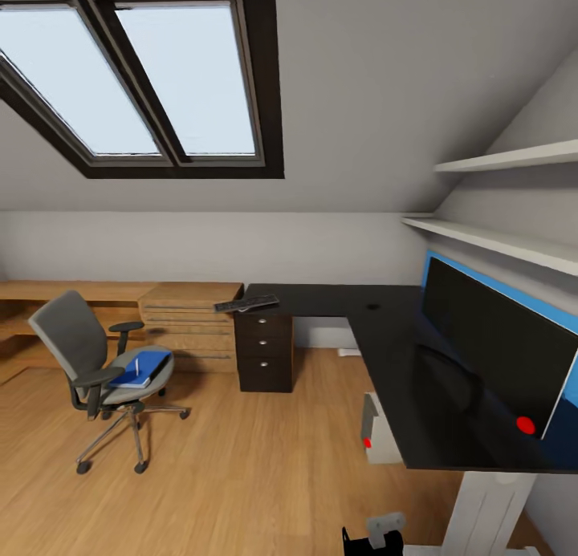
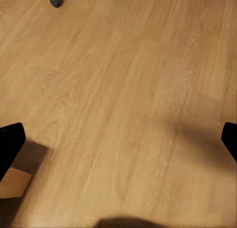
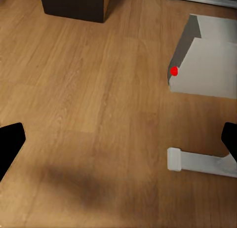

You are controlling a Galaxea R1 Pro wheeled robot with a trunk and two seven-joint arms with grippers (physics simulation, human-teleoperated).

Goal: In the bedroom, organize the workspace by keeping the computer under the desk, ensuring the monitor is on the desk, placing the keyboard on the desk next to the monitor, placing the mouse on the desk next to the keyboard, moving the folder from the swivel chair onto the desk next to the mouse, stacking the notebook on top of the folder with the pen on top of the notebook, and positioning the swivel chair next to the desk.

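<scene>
The desk point(image 1: 385, 331) runs along the right wall, and the monitor point(image 1: 490, 343) stands on it against the blue panel. The keyboard point(image 1: 246, 303) lies on the desk's far left end, above the drawer pedestal point(image 1: 265, 351). A small dark oval point(image 1: 372, 306) on the desktop is too small to identify as the mouse. Under the desk stands the grey computer point(image 1: 377, 428) point(image 3: 207, 65), marked with a red dot. At the left is the swivel chair point(image 1: 76, 339); its seat holds the blue folder point(image 1: 143, 370) with the pale pen point(image 1: 136, 366) on it. The notebook cannot be made out. Over bare floor, my left gripper point(image 2: 118, 144) and right gripper point(image 3: 118, 141) are open and empty.
A light wooden drawer cabinet point(image 1: 189, 323) and low bench stand along the back wall. Shelves point(image 1: 514, 243) hang above the desk. Wood floor lies open between chair and desk. A white desk foot point(image 3: 197, 161) lies near the right gripper, and a chair caster point(image 2: 56, 0) is beyond the left one.
</scene>
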